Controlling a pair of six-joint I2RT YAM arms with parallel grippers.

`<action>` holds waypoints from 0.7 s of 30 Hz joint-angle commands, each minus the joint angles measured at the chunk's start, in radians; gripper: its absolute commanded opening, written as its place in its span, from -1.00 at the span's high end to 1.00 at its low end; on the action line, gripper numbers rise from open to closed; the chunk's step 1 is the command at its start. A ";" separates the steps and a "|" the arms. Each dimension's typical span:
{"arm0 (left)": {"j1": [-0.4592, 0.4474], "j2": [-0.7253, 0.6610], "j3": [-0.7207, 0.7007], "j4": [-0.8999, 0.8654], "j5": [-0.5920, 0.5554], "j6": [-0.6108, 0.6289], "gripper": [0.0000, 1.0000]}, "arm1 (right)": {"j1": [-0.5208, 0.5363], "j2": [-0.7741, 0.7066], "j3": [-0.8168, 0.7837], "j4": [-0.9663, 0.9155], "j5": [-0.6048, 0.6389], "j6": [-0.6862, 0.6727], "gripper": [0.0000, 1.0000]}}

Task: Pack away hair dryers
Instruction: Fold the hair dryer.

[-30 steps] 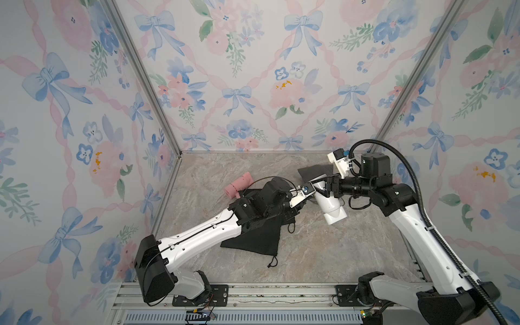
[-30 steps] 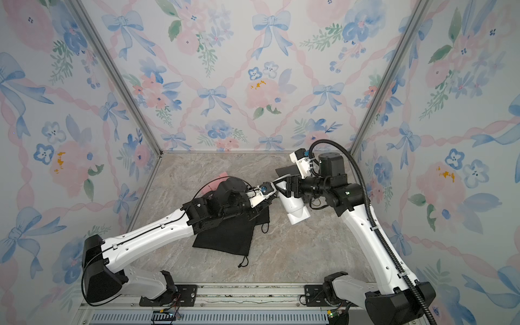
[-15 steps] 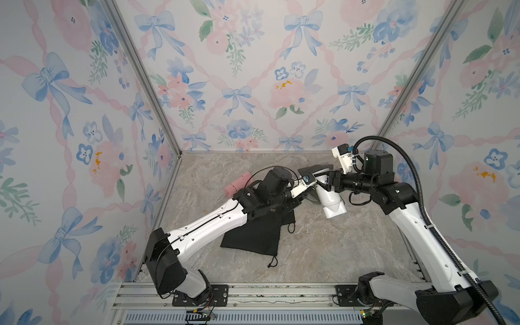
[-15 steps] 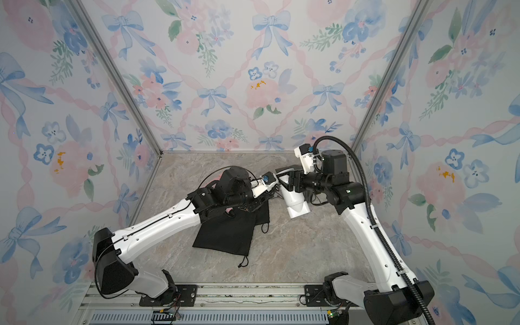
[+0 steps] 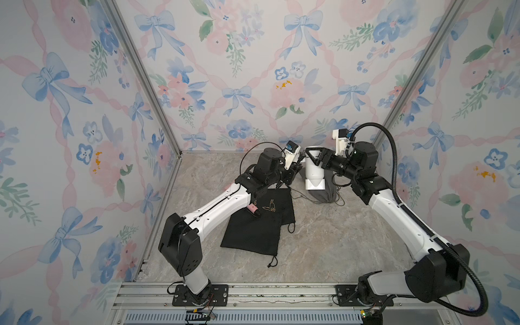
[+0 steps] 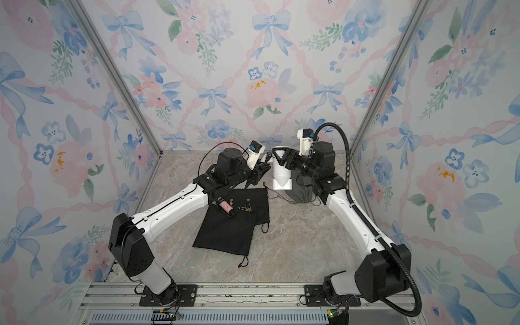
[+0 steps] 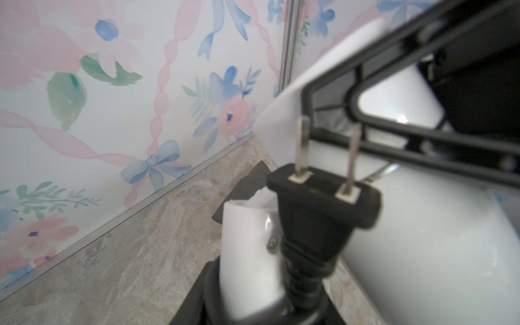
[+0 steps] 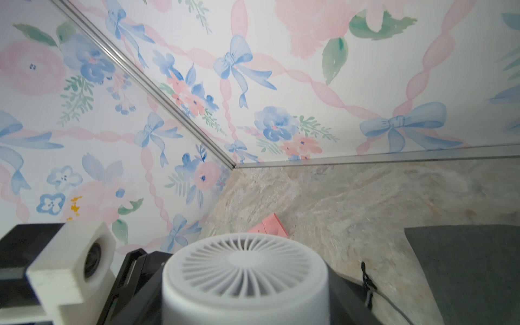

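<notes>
Back of the table [image 5: 323,253]: the right gripper [image 5: 310,159] is clamped on the barrel of a white hair dryer [image 5: 313,177], held upright w/ nozzle end down over a grey pouch [image 5: 327,194] slumped near the rear wall. Whether nozzle and cloth touch isn't clear. Both top views show a black finger [image 6: 281,157] across the barrel, and the right wrist cam looks straight onto its round vent grille [image 8: 244,270]. The left gripper [image 5: 295,169] is just beside the same dryer on the opp. side. Its wrist cam is filled by a white handle [image 7: 247,233] and a black two-prong plug [image 7: 318,202], prongs up, w/ the barrel close behind. The left fingers hold the plug at its base. A pink hair dryer [image 5: 252,209] lies under the left forearm, only one end showing, resting on a flat black pouch [image 5: 253,233] mid-table. The pouch's drawstring [image 5: 271,261] trails toward the front edge. Pink and white dryers sit well apart.
</notes>
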 commanded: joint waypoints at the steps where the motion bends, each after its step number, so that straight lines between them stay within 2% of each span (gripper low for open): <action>1: -0.016 0.020 0.051 0.231 0.023 -0.192 0.77 | 0.068 0.073 0.003 0.329 0.046 0.178 0.38; 5: -0.014 0.045 0.063 0.303 0.021 -0.268 0.77 | 0.100 0.192 0.046 0.510 0.130 0.234 0.36; 9: -0.015 0.052 0.063 0.359 0.027 -0.315 0.76 | 0.110 0.281 0.104 0.642 0.161 0.295 0.35; 12: -0.015 0.053 0.064 0.378 0.032 -0.325 0.75 | 0.115 0.324 0.153 0.676 0.170 0.307 0.35; 15: -0.015 0.043 0.057 0.378 0.034 -0.309 0.68 | 0.112 0.332 0.187 0.624 0.162 0.289 0.35; 19: -0.012 0.016 0.035 0.368 0.041 -0.276 0.47 | 0.102 0.306 0.166 0.596 0.136 0.268 0.35; 21: -0.010 -0.002 0.022 0.350 0.050 -0.247 0.17 | 0.093 0.287 0.141 0.596 0.132 0.265 0.34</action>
